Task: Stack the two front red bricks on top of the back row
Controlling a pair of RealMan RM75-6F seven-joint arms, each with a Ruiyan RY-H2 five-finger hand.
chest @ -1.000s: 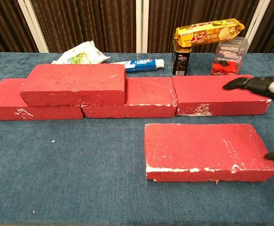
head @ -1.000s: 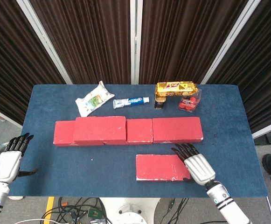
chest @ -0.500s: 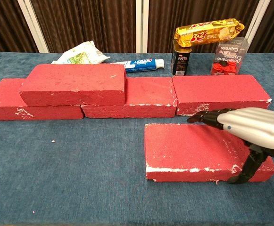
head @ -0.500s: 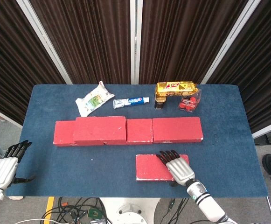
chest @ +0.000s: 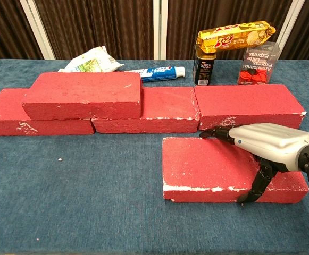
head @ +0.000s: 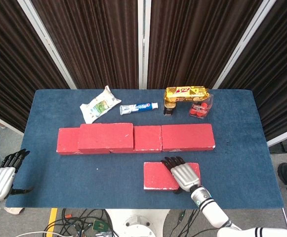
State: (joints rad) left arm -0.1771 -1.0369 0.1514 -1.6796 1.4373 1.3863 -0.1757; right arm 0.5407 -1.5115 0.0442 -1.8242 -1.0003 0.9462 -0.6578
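The blue table [head: 242, 148] carries everything. Across its middle runs the back row [chest: 154, 111] of red bricks, long axes left to right and ends touching, from near the left edge to right of centre. A stacked brick [chest: 82, 95] already lies flat on the row's left part, its long axis also left to right.

The front brick [chest: 207, 170] lies flat near the table's front edge, right of centre and just in front of the row's right end, apart from it, long axis left to right along the row.

The right hand [chest: 268, 143] reaches in from the front right, palm down over the brick's right half. Its fingers [chest: 218, 133] stretch across the top toward the far edge while the thumb drops down the near face, so it clasps the brick across its short width. The left hand [head: 2, 175] hangs off the table's front left corner, holding nothing, fingers extended and slightly apart.

Behind the row, from left: a white and green packet [head: 100, 104] with writing too small to read; a toothpaste tube [chest: 162, 73], blue and white, brand unclear; a dark can [chest: 203, 68] marked "80"; a gold biscuit pack [chest: 236, 35] lying on the can, its red lettering partly legible as "3+2"; and a clear box [chest: 258, 65] of red items, its label upside down.
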